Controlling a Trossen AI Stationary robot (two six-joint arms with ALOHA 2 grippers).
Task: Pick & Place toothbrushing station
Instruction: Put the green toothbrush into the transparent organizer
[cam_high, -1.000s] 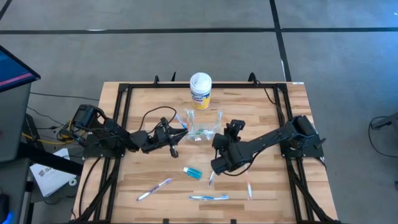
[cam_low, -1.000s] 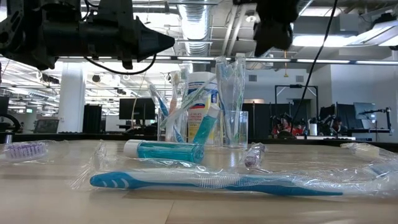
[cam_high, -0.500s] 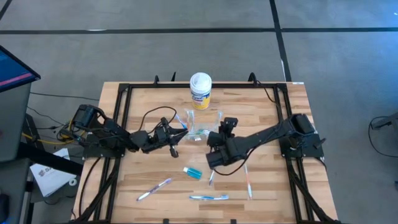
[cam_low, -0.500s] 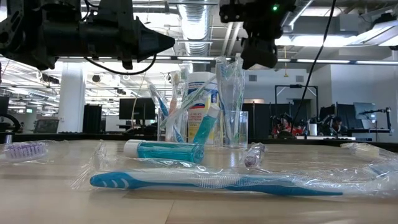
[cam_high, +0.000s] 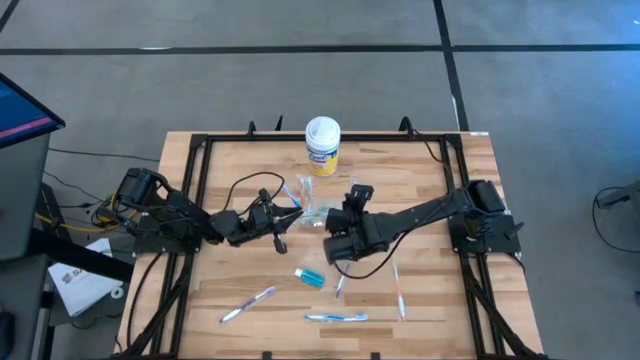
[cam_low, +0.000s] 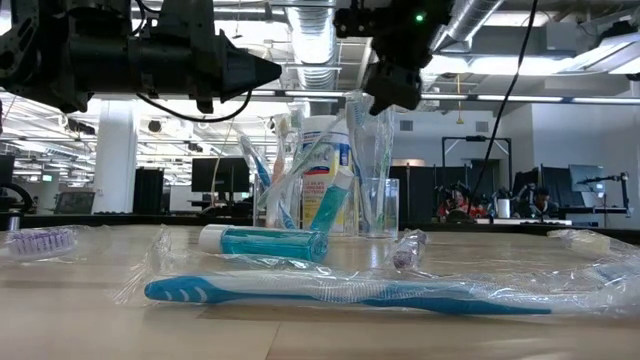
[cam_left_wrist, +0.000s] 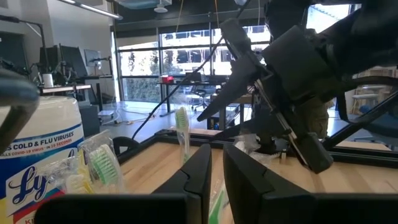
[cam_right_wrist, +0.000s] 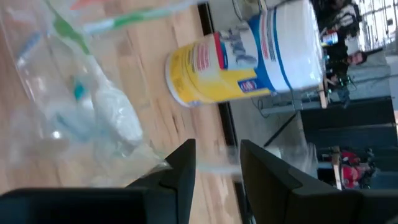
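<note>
On the wooden tabletop (cam_high: 420, 180), the left gripper (cam_high: 283, 222) hovers just left of the clear plastic cup (cam_high: 318, 208), its jaws nearly together, though whether they grip anything cannot be told. The cup stands mid-table in front of a yellow canister (cam_high: 322, 146). The right gripper (cam_high: 352, 197) hangs over the cup's right side, jaws slightly apart, holding nothing.

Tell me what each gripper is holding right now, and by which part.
What the left gripper holds, if anything, cannot be told; the right gripper holds nothing. The left gripper and right gripper are both at the see-through cup, but no view shows clearly whether the left one grips anything.
</note>
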